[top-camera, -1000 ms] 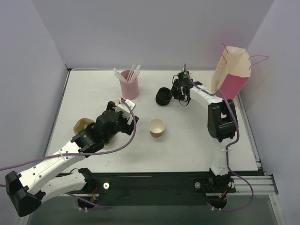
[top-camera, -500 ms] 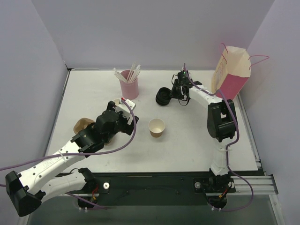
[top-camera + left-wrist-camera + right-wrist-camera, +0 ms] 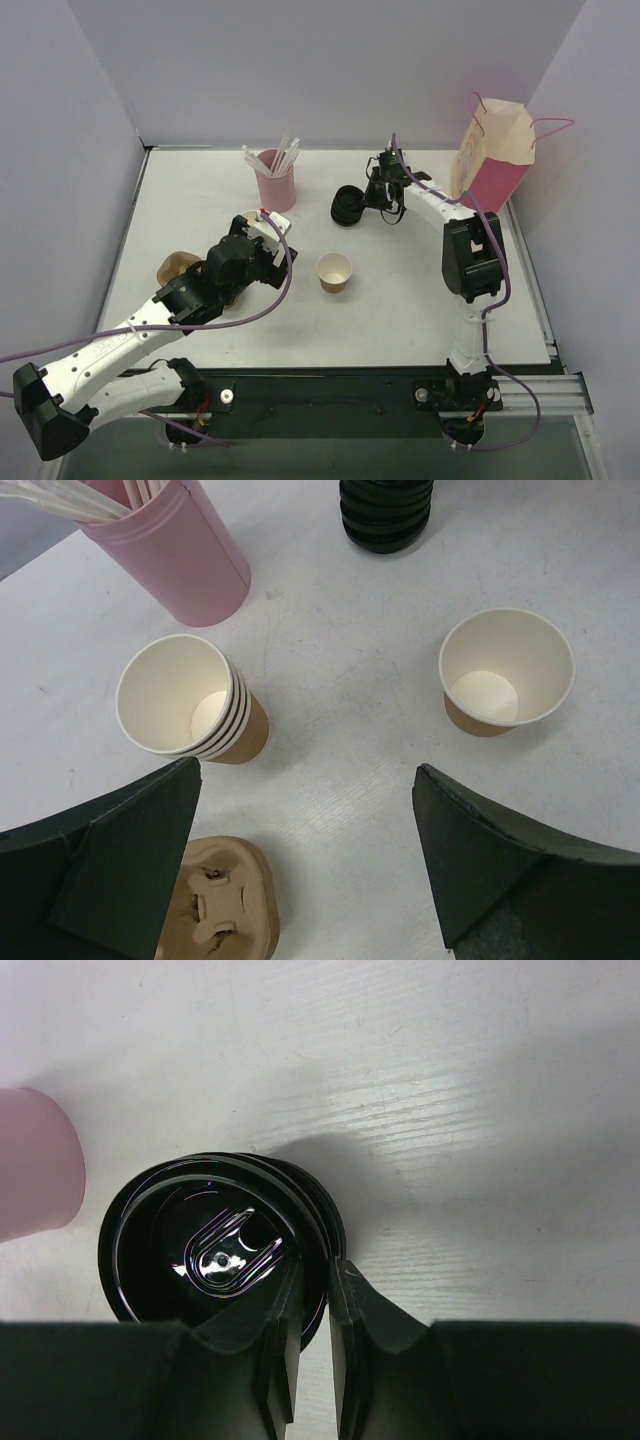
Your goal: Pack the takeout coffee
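White table (image 3: 400,310), kraft cup (image 3: 335,272), seemingly stacked lids (image 3: 200,1250)

Two robot arms, the left arm (image 3: 110,350) and the right arm (image 3: 470,258), each built of white shells joined by bulky black joint housings. A purple cable (image 3: 287,272) runs along each one, looping loose by the wrist. The fingers (image 3: 510,870) are matte black, thick and wedge-shaped with angular edges.
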You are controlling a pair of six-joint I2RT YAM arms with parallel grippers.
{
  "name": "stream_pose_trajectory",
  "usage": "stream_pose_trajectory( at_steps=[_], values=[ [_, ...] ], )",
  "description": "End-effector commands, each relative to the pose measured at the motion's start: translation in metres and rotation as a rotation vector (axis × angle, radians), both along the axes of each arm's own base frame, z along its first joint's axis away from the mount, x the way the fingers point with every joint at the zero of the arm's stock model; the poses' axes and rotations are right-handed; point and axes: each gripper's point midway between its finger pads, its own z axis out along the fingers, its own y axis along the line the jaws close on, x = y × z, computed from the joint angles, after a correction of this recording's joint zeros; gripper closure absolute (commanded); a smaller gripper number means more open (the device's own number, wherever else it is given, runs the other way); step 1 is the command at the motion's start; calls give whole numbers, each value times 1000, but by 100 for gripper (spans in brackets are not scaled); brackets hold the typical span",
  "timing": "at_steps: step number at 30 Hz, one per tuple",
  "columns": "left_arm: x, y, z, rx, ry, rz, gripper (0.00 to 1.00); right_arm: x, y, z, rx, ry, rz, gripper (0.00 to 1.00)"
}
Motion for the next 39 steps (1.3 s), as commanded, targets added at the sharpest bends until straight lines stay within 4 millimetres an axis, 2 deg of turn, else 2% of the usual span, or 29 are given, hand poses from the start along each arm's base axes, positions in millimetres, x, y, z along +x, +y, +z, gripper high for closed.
stream_pose_trajectory(
  at_steps=[1,4,6,12,17,18,21,25,27,28,29,34,39],
  values=[
    [3,-3,23,-40,-38,-6,4,7,12,51,66,-88,14,84],
    [2,-4,24,-45,-37,-9,4,5,13,63,80,-104,18,83],
    [3,-3,23,-44,-34,-7,5,5,13,63,84,-103,23,81],
    [2,-2,20,-36,-28,-1,6,4,15,39,80,-43,22,76],
    [3,-2,20,-33,-27,1,7,6,13,34,65,-38,20,78],
    [4,-3,20,-33,-25,1,7,7,11,36,45,-43,24,78],
    [4,-3,19,-30,-24,-3,7,10,4,41,-6,-55,28,70],
    [3,-3,19,-28,-24,-3,7,12,3,45,-38,-54,51,64],
    [4,-4,18,-26,-23,-5,7,11,5,43,-61,-40,63,63],
    [4,-4,18,-26,-23,-7,7,14,7,49,-88,-59,74,63],
    [4,-4,18,-25,-23,-7,7,12,7,43,-114,-38,80,62],
    [4,-4,18,-24,-24,-6,7,16,13,45,-199,-55,122,63],
    [4,-4,17,-21,-22,-6,7,18,11,37,-298,-46,169,63]
  ],
)
